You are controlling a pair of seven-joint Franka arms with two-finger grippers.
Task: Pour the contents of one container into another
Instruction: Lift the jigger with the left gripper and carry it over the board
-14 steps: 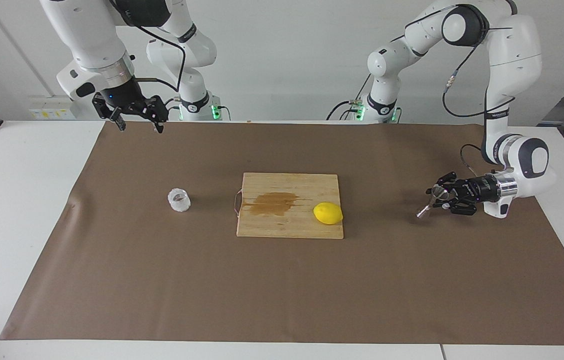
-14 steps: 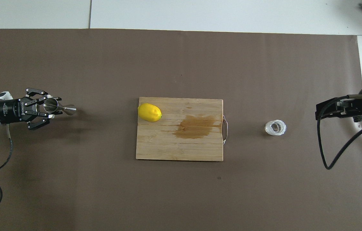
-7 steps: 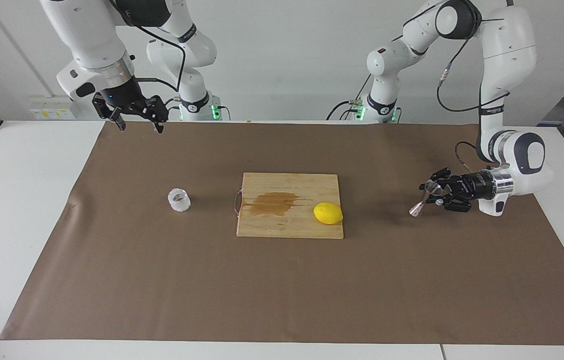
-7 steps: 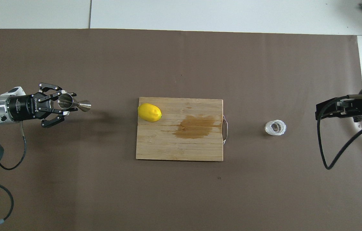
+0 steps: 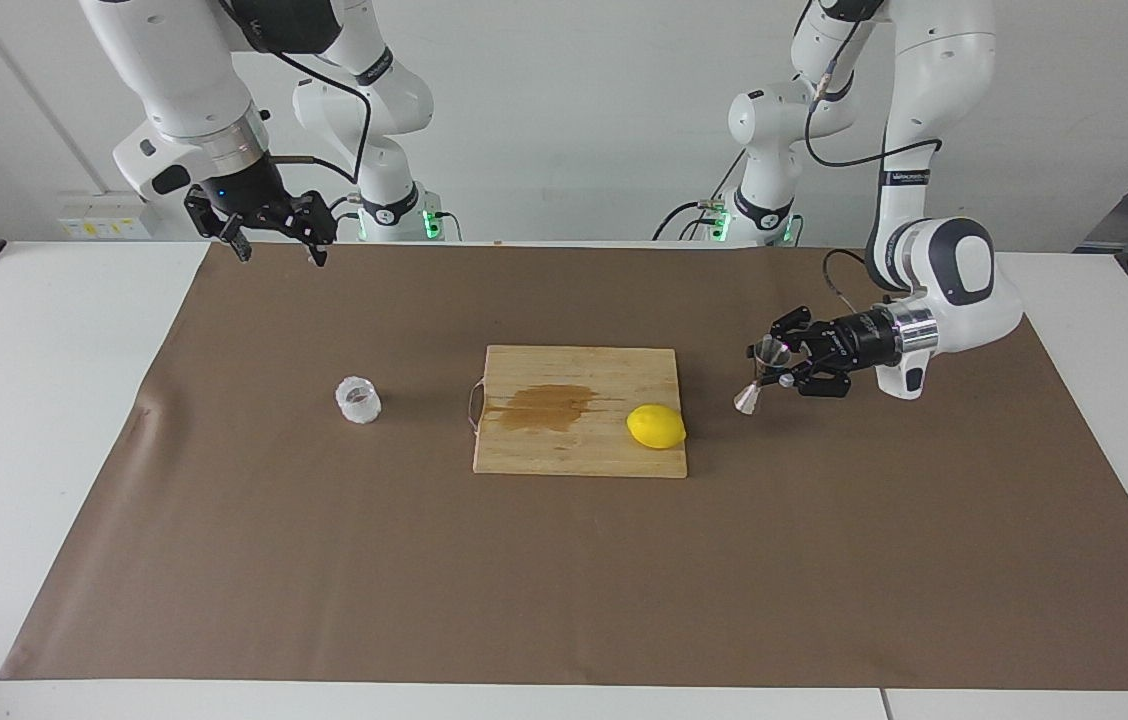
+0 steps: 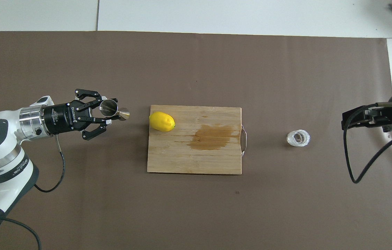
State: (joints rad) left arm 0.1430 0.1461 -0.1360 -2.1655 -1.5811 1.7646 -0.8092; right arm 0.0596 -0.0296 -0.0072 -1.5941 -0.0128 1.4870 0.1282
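The steel jigger [image 5: 760, 377] [image 6: 114, 110] hangs tilted in the air, with my left gripper [image 5: 776, 362] [image 6: 107, 113] shut on its upper cone. It is over the brown paper, just off the cutting board's end toward the left arm, close to the lemon. The clear bumpy glass cup [image 5: 358, 399] [image 6: 298, 138] stands upright on the paper toward the right arm's end of the table, off the board's handle end. My right gripper [image 5: 279, 245] waits open and raised over the paper's end toward the right arm, holding nothing.
A wooden cutting board [image 5: 579, 450] [image 6: 182, 159] lies mid-table with a brown wet stain [image 5: 549, 405] on it. A yellow lemon [image 5: 656, 426] [image 6: 162, 121] sits on the board's end toward the left arm. Brown paper [image 5: 564, 580] covers the table.
My left arm has carried the jigger from the left arm's end of the table toward the cutting board, lifting it a little. The right arm and the cup have not moved.
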